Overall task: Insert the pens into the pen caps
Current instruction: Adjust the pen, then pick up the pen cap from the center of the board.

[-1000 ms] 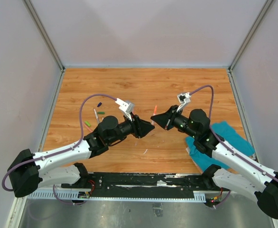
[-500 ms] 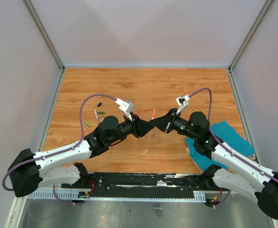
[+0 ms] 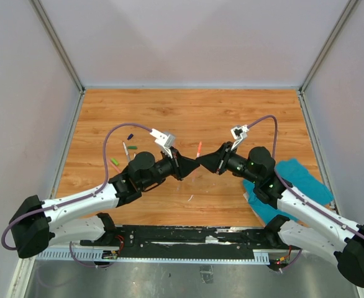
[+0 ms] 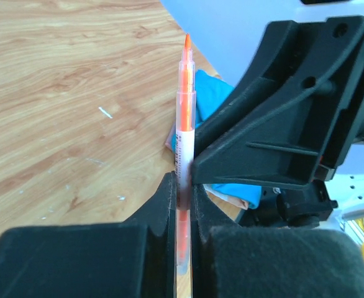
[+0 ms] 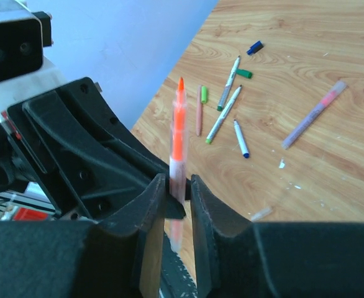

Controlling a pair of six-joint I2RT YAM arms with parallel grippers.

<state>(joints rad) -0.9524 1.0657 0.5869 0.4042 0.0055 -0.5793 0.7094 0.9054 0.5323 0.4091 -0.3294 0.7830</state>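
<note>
Far left on the table (image 3: 188, 112), right beside the left arm, a group of loose pens (image 3: 125, 151) lies flat; the right wrist view shows them pointing roughly the same way, some with green ends and one with a blue end; a dark blue cap (image 3: 130, 136) lies at the far edge of the group, clear of any pen; a pinkish pen (image 5: 312, 115) lies a little apart from the rest.

Toward the middle, the left gripper (image 4: 183, 186) reaches in from the left, raised above the wood; its jaws are fully closed on the lower barrel of the orange pen (image 3: 199, 149), both fingers (image 4: 160, 205) pressed against it with no gap; the pen stands up out of the grip, its uncapped orange tip uppermost.

Nose to nose with it, the right gripper (image 5: 177, 192) comes in from the right and straddles the same pen just above the left one's hold; its jaws stand slightly parted, with a thin gap showing between the barrel and one finger (image 5: 200, 205); whether the other finger touches the pen cannot be told; in the left wrist view one of its black fingers lies right against the barrel.

Right of that, a teal cloth (image 3: 300, 177) lies crumpled on the table beside the right arm, partly under it.
</note>
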